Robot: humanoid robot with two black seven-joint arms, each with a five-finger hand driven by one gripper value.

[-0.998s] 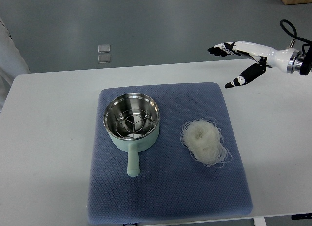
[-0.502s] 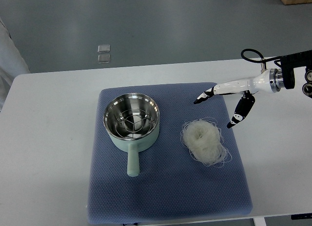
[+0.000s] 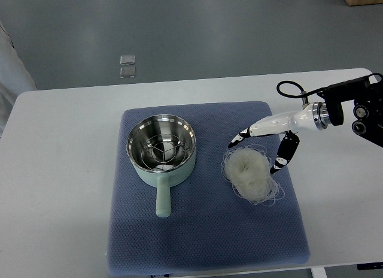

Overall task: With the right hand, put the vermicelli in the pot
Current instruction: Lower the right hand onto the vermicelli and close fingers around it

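Right hand (image 3: 258,151) is over the right part of the mat (image 3: 206,230), and its arm enters from the right edge of the counter (image 3: 60,170). I see the fingers (image 3: 242,136) spread wide and holding nothing: the long ones point to the left above the far side of the vermicelli (image 3: 251,175), and the thumb (image 3: 282,159) hangs down at the right side of the bundle. The black tips look very near the strands, but I cannot tell if they touch them.

The vermicelli is a loose pale nest lying on the mat, in its right half, about midway between the far and near edges. The pot (image 3: 162,152) stands on the left half of the mat, well apart from the vermicelli. It is pale green with a steel inside, a wire rack sits in it, and its handle points to the near edge of the counter.
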